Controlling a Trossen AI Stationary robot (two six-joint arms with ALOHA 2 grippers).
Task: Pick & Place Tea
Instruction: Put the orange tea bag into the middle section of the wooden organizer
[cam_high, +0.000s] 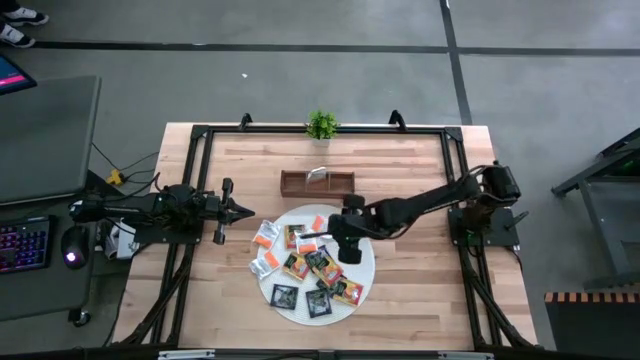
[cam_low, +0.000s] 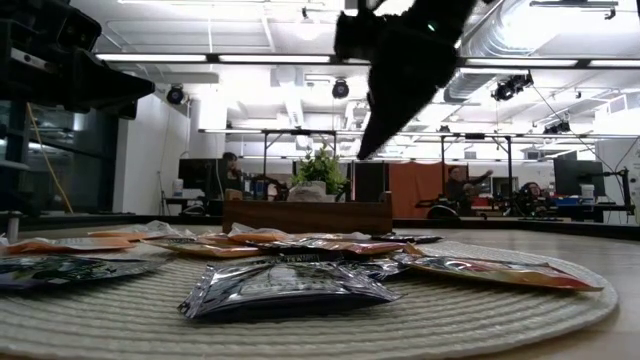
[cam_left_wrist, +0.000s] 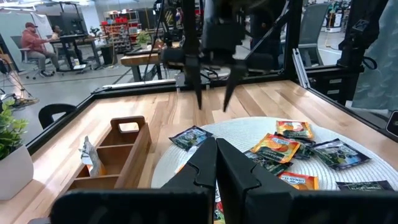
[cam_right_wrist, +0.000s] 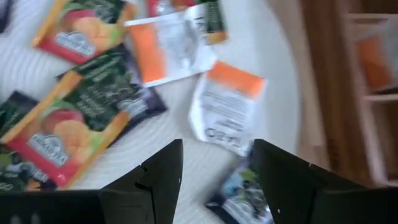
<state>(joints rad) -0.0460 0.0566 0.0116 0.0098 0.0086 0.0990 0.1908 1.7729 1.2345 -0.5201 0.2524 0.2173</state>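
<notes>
We have our right gripper (cam_high: 322, 237) hanging above the round mat (cam_high: 364, 268), its fingers parted and nothing between them, tips clear of the sachets in the low view. The tea sachets (cam_high: 310, 268) lie scattered over that mat right under and around the gripper, some overlapping, a few spilled off the mat's edge on the side toward our left arm. Just ahead of our fingertips in the right wrist view lies a white sachet with an orange band (cam_right_wrist: 227, 109), and beneath the fingers a dark one (cam_right_wrist: 244, 193); beyond them stands the wooden tray (cam_high: 317, 183), which already holds at least one sachet. Our left gripper (cam_high: 243, 210) waits closed and empty beside the mat. We judge the step in hand to be choosing and descending on one sachet. To do it well we should pick a sachet that lies alone, not pinned under a neighbour, centre it between the fingers, come straight down until the tips meet the mat, then close on its edges so that the flat foil buckles up into the grip instead of sliding away.
</notes>
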